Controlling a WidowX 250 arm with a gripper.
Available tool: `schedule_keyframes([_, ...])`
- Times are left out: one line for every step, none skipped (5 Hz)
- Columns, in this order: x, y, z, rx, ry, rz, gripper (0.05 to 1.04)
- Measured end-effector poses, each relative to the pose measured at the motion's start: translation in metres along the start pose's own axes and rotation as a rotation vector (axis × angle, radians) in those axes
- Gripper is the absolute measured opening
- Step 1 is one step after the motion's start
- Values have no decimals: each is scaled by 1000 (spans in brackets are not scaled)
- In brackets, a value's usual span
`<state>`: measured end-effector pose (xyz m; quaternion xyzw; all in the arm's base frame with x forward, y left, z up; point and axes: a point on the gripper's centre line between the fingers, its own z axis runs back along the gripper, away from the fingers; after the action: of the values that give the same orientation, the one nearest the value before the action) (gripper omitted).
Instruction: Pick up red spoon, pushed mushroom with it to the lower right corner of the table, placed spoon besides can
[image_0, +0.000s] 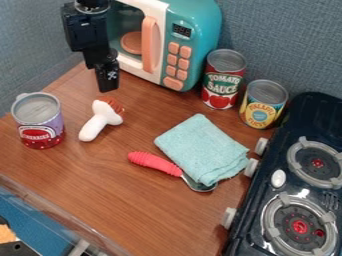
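My black gripper (107, 79) hangs at the upper left, in front of the toy microwave and above the mushroom. The white mushroom (97, 125) with a reddish-brown top lies on the wooden table, its stem pointing to the lower left. Near the middle, the red spoon (155, 162) rests with its handle toward the left; the cloth partly covers its metal end. A purple and red can (40, 122) stands left of the mushroom. At the back right are a red and green can (222, 80) and a yellow can (263, 105).
A folded teal cloth (202, 150) lies right of centre. Behind the table's middle stands a teal and white microwave (194, 30), its door closed. A dark toy stove (280, 165) lines the right side, with white knobs facing the table. A clear edge crosses the lower left.
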<state>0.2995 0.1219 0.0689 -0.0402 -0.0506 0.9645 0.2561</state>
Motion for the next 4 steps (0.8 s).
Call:
schedule_keyframes([2, 4, -9, 22, -17, -10, 1001])
schedule_keyframes([5, 18, -21, 24, -27, -143, 1001])
schedule_keyframes([-6, 44, -25, -1, -40, -375, 1001])
schedule_keyframes([-23, 70, -35, -6, -82, -630, 1001])
